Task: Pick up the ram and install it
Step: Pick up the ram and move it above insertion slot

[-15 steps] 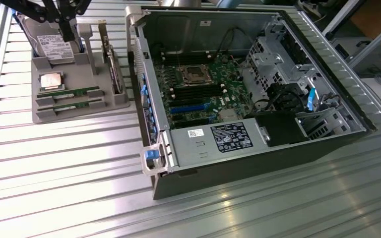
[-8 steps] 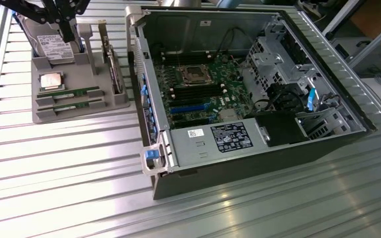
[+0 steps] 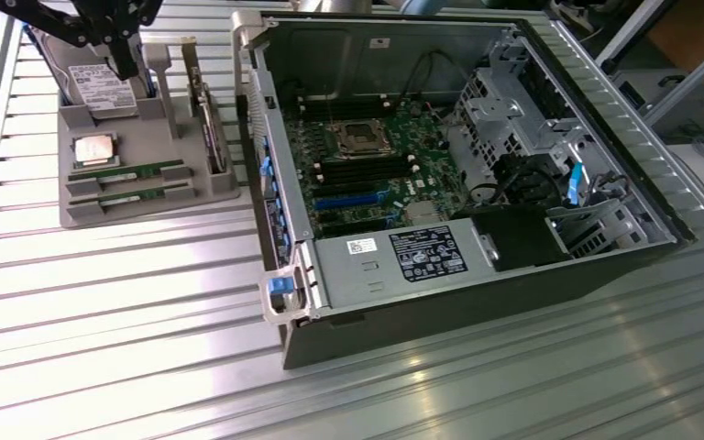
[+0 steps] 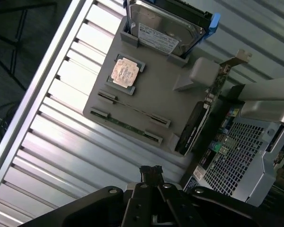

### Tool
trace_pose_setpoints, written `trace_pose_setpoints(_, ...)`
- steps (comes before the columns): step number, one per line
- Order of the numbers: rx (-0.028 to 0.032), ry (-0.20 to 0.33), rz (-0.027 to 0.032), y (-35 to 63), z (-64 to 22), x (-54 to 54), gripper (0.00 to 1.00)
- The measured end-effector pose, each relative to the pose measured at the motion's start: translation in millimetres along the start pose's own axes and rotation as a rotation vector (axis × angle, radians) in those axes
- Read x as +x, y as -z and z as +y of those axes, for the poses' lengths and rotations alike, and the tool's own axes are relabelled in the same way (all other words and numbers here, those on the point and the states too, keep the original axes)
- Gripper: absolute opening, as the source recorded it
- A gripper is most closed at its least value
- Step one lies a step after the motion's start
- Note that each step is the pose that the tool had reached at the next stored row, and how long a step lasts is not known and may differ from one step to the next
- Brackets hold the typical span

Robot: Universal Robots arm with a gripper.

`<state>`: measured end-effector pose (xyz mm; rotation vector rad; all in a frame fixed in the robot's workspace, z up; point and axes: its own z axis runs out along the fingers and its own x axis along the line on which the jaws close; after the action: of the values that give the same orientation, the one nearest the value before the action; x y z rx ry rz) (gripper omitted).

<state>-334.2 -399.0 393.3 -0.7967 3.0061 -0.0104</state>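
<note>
The ram is a thin green stick standing on edge in a slot of the grey holder tray, with a second stick beside it. The wrist view looks down on the same ram and the second stick. My black gripper hovers above the tray's near end, by the ram sticks. Its fingertips are pressed together with nothing between them, well above the ram and apart from it.
The tray also holds a square silver processor, the hard drive and a card with a metal bracket. The open computer case, with its motherboard, lies to the exterior view's right of the tray. Everything rests on a ribbed metal table.
</note>
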Motion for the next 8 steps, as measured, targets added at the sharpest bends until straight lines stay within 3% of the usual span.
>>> trace_pose_setpoints(8,0.0035,0.103,0.0021,0.0,0.4,0.6,0.11)
